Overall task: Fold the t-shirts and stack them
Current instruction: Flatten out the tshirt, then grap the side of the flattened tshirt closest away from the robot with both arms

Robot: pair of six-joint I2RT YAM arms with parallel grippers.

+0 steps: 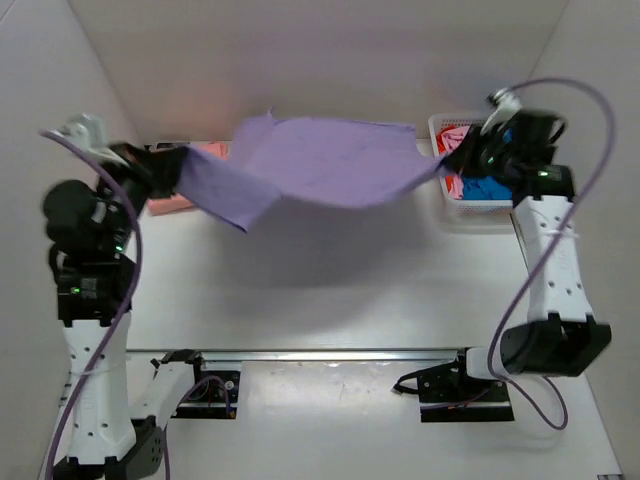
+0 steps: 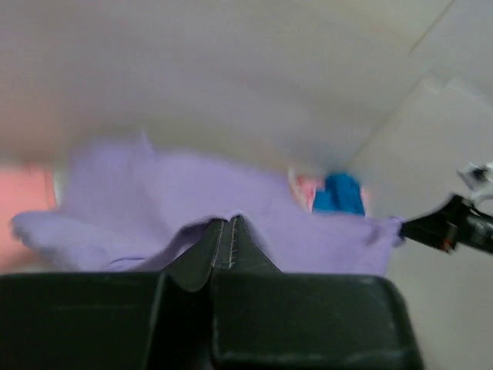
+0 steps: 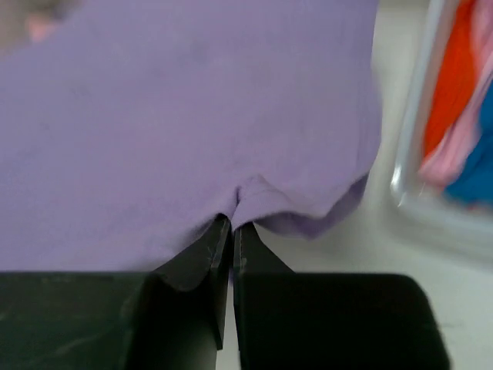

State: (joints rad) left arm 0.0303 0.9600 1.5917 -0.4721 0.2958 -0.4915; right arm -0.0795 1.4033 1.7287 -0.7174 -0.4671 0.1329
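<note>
Left pincer (image 1: 180,168) and right pincer (image 1: 447,163), each clamped shut on an edge of the lavender t-shirt (image 1: 330,160). The shirt is stretched between them in the air above the far half of the table (image 1: 330,290), one corner drooping near the left pincer. Salmon-pink t-shirt (image 1: 165,205), far left corner, is largely hidden by cloth and arm. White lattice basket (image 1: 470,215), far right corner, holds a blue shirt (image 1: 488,188), an orange-red shirt (image 3: 447,85) and a pink shirt (image 3: 454,150), partly covered by the right arm. The left wrist view is blurred.
</note>
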